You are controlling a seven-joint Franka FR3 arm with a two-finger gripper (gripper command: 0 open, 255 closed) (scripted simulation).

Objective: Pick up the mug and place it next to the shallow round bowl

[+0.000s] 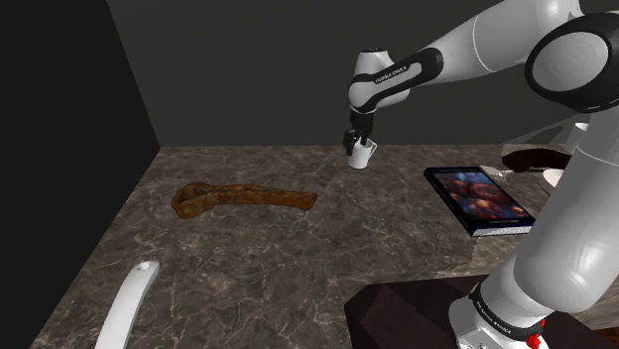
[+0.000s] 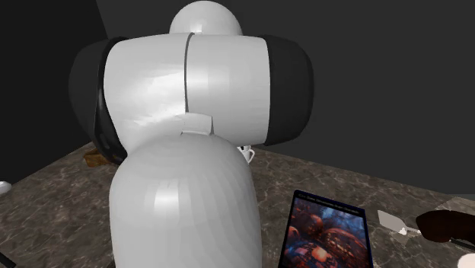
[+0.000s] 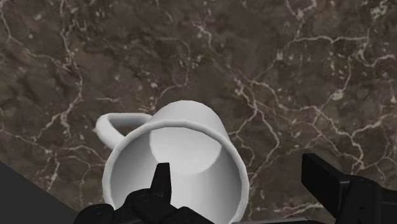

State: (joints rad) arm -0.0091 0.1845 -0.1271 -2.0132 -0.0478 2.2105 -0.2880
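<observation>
Holds the fingers (image 3: 163, 184) wide apart, gripping nothing: one inside the white mug (image 3: 191, 137), one outside, clear of its wall. Poises the gripper (image 3: 235, 168) over the mug near the worktop's (image 1: 298, 258) back edge. Seems the grasp step; calls next for closing on the wall, then carrying toward the white bowl (image 1: 531, 159).

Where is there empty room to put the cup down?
Bare counter between the rusty brown tool and the book is free, also between the mug and the tool. Beyond the book, by the white bowl, it is crowded.
</observation>
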